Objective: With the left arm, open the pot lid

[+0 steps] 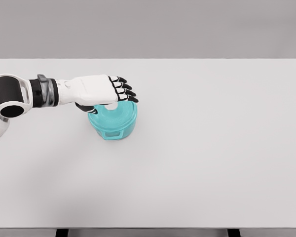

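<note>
1. The turquoise pot (113, 126) stood on the white worktop (212, 163), left of centre and towards the far half, upright, its lid (116, 114) seated on the rim.
2. The left hand (101, 91) came in from the left edge with the forearm held level, palm down over the rear left part of the lid. The dark-tipped fingers (124, 89) were curled down over the lid's top, near the knob.
3. Hand state: fingers bent, not spread. The palm hid part of the knob and the contact, so I could not tell whether anything was pinched. No gap was visible between lid and pot.
4. The right arm was not in the frame.
5. Judgement: the step in hand was securing a grasp; the lift was not yet done.
6. Risks from here:
   - A shallow or off-centre grip could let the lid slip once raised, dropping it back or onto the worktop.
   - The hand sat off to the pot's rear left; a tilted pull could jam the lid against the rim.
   - The pot looked light and nothing braced it, so a snug lid might drag it up or tip it over.
</note>
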Motion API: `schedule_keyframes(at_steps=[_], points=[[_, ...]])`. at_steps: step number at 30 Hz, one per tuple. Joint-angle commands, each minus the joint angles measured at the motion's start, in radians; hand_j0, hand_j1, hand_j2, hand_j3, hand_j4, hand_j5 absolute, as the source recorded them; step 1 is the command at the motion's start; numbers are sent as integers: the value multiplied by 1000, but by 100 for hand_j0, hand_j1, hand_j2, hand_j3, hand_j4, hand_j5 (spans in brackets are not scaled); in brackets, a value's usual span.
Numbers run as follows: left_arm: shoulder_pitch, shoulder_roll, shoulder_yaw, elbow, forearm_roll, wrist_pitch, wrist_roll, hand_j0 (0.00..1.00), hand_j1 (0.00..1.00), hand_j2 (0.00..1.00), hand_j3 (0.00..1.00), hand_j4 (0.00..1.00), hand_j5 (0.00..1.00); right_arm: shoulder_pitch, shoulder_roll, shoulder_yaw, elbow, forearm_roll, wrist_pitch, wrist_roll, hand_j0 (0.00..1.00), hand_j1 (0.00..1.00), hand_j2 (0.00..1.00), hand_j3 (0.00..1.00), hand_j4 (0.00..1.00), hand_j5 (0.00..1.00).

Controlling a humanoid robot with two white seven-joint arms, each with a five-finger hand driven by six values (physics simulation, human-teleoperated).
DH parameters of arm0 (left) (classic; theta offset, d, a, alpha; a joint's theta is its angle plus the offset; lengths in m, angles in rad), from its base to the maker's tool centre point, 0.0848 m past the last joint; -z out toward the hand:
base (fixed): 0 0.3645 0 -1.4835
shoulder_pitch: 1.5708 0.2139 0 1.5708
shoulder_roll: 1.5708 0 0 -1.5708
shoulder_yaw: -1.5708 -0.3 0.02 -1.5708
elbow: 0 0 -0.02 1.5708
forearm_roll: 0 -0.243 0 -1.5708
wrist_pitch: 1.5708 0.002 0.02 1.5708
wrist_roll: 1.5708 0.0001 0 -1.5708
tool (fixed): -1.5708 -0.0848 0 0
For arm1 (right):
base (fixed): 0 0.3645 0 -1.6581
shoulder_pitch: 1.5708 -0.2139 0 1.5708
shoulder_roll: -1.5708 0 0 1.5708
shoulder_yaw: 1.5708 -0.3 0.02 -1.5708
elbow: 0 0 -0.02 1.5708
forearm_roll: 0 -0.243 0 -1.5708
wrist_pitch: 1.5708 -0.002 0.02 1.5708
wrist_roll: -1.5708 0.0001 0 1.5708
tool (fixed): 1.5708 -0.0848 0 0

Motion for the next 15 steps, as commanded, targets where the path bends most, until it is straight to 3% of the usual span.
schedule_keyframes(at_steps=[1,15], points=[[0,2,1,0,3,3,1,93,93,93,93,93,93,0,0,0,0,-1,0,0,100,100,100,100,100,100],[11,0,-1,3,-2,3,1,91,91,91,91,91,91,0,0,0,0,-1,0,0,100,100,100,100,100,100]])
